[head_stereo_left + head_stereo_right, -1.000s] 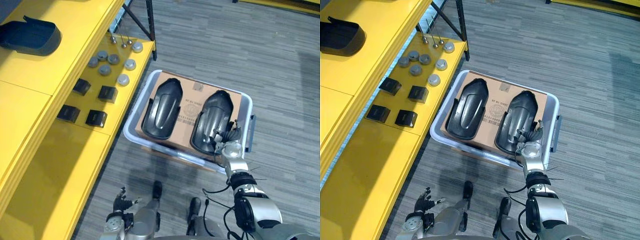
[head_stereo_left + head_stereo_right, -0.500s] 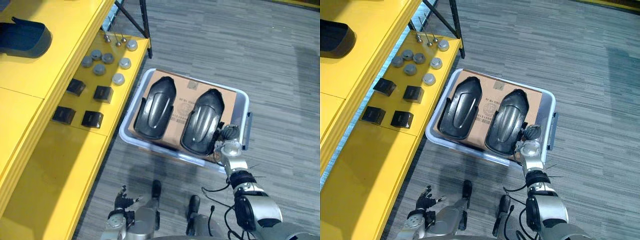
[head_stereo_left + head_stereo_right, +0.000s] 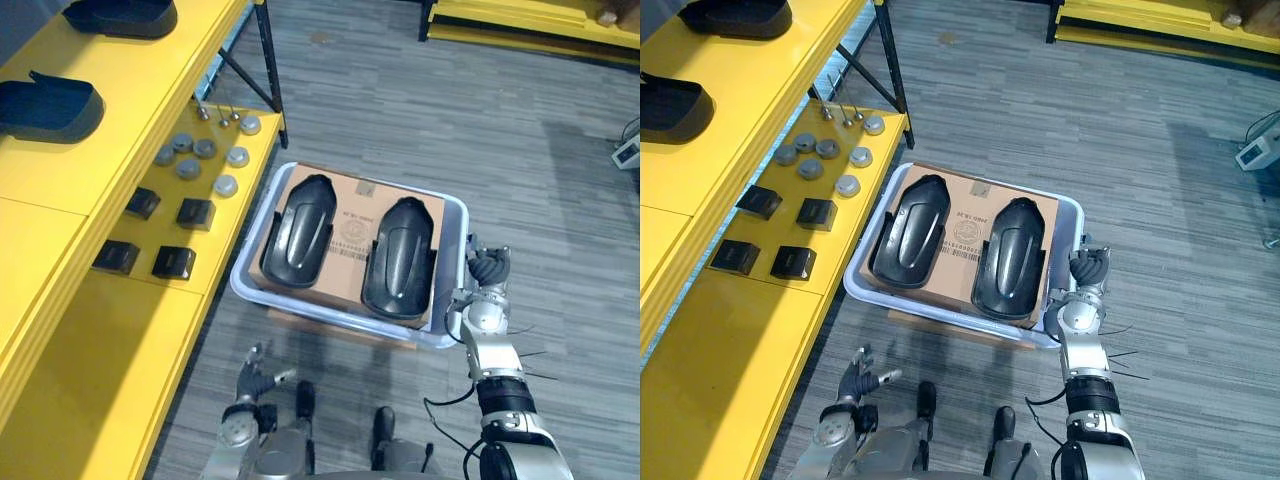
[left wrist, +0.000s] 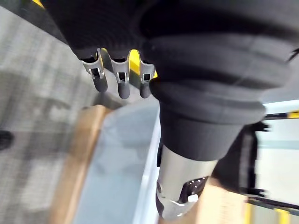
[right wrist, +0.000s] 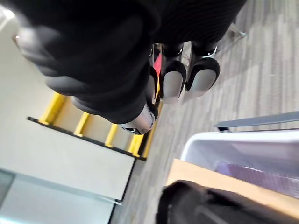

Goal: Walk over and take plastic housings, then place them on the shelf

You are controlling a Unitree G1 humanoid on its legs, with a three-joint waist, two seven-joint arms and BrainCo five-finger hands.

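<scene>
Right hand (image 3: 486, 278): fingers curled, empty, touching nothing, just outside the right rim of the grey bin (image 3: 455, 240). A half-second earlier it was at the near end of the right-side plastic housing (image 3: 400, 258); it has since withdrawn. Left hand (image 3: 254, 365): low, fingers spread, empty. Bin contents: a cardboard sheet (image 3: 350, 215) carrying that housing and a second plastic housing (image 3: 298, 232).

Head pair overlooks housings (image 3: 400, 260) (wrists close).

Grey carpet floor (image 3: 400, 110), striped like planks, covers the room. A yellow shelving unit (image 3: 60, 330) with several tiers, on a black metal frame (image 3: 268, 70), runs along the left side. A second low yellow rack (image 3: 530, 15) stands across the floor, well apart.
</scene>
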